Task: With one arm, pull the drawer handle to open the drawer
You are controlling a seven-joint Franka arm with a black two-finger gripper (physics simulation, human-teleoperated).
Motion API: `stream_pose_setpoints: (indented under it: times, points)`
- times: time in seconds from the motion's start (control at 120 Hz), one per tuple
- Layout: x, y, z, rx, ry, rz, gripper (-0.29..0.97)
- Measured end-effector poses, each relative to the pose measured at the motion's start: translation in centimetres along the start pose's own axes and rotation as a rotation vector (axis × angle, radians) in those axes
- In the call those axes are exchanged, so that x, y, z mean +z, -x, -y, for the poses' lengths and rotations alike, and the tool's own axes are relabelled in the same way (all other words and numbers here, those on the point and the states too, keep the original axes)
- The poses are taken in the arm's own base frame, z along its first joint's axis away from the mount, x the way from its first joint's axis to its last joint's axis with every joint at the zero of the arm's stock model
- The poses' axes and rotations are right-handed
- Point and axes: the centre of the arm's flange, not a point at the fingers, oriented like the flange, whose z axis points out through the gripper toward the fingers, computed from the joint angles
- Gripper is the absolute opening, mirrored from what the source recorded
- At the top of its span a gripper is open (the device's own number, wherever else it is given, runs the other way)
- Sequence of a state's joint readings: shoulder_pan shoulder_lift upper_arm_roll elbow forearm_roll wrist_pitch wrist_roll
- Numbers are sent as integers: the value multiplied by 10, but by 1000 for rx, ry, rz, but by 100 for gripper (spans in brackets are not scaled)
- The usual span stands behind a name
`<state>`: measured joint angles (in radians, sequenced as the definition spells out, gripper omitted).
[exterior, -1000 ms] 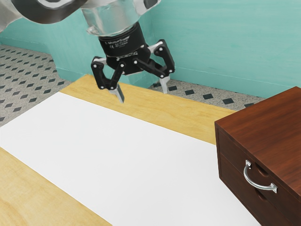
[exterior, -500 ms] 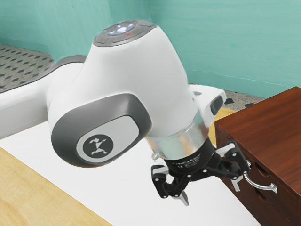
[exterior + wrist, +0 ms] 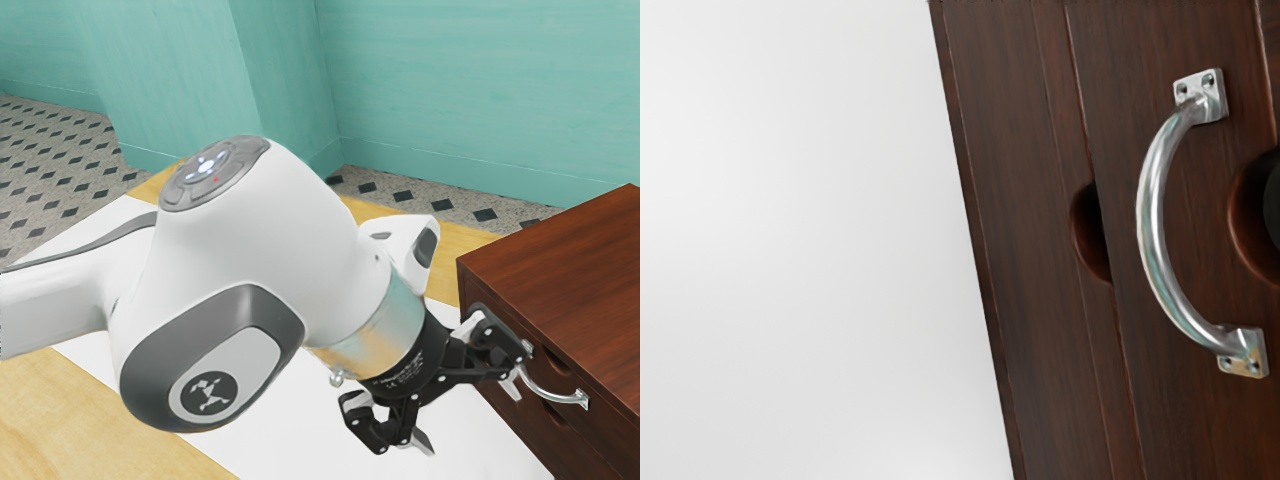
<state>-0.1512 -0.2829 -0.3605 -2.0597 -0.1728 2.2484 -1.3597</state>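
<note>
A simulated white robot arm (image 3: 260, 290) reaches across a tabletop (image 3: 60, 420) toward a dark wooden cabinet (image 3: 570, 260). The cabinet stands on the tabletop and is the reference point here. Its drawer (image 3: 505, 345) takes up only part of the cabinet's front face, and that front looks flush with the cabinet body, so the drawer appears shut. A curved silver drawer handle (image 3: 553, 388) is bolted to the cabinet's front; in the wrist view the handle (image 3: 1153, 235) bows out from the wood between two small square mounting plates.

The black jaws are spread wide and hold nothing. They sit just in front of the cabinet, one finger close beside the handle's upper end and the other farther out from the cabinet face. Whether the nearer finger touches the metal cannot be told.

The step in hand looks like the approach: lining up on the handle, with no grasp made and no pulling begun. The next move likely calls for bringing the jaws around the handle's bowed middle, closing on it, then drawing straight away from the cabinet.
</note>
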Motion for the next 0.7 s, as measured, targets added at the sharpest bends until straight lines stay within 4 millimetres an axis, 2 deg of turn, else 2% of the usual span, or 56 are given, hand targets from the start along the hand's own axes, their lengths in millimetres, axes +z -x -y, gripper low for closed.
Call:
stream_pose_setpoints:
  times: [0.1, 0.7]
  points:
    - [5, -11, 4, -36, 15, -7, 66]
    - [42, -28, -5, -107, 65, -2, 66]
